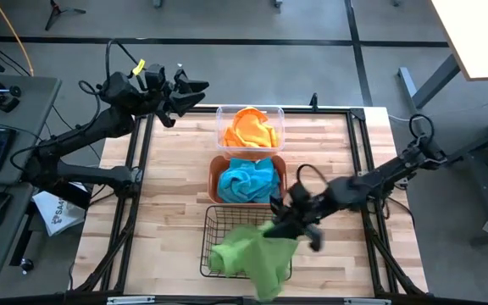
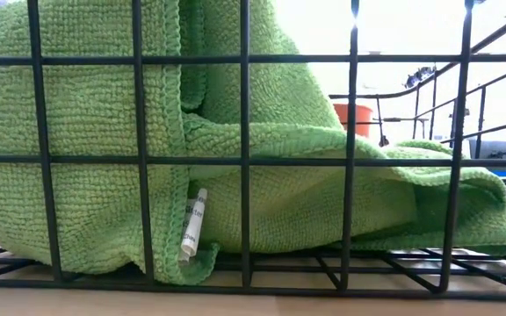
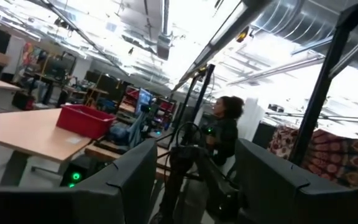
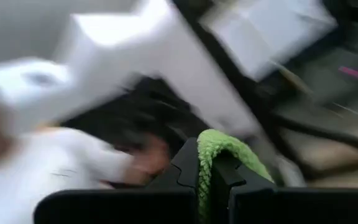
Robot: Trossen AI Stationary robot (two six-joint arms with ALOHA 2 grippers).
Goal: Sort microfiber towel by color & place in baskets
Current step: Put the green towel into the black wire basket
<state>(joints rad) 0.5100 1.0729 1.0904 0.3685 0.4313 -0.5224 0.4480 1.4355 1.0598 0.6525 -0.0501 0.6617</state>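
**A:** Grey workshop floor lay all round the pale wooden table (image 1: 168,182). What was the right claw (image 1: 285,227) doing?

**B:** It was clamped on a fold of the green towel (image 1: 252,254); the right wrist view showed the green cloth (image 4: 215,152) pinched between its two dark fingers (image 4: 185,168). It sat at the right side of the black wire basket (image 1: 213,222), at the table's near edge.

**A:** And the towel itself?

**B:** Mostly inside that basket, heaped against the mesh, with one part held up by the right claw. The orange bin (image 1: 214,174) behind it held a blue towel (image 1: 248,180), and the clear bin (image 1: 275,114) toward the far edge held an orange towel (image 1: 248,127).

**A:** How would it handle?

**B:** Soft, light and limp, I judged; it would sag and could snag on the wire. A bunched fold gave the surest hold.

**A:** The left claw (image 1: 195,91)?

**B:** Waiting, spread open and empty, over the far left corner.
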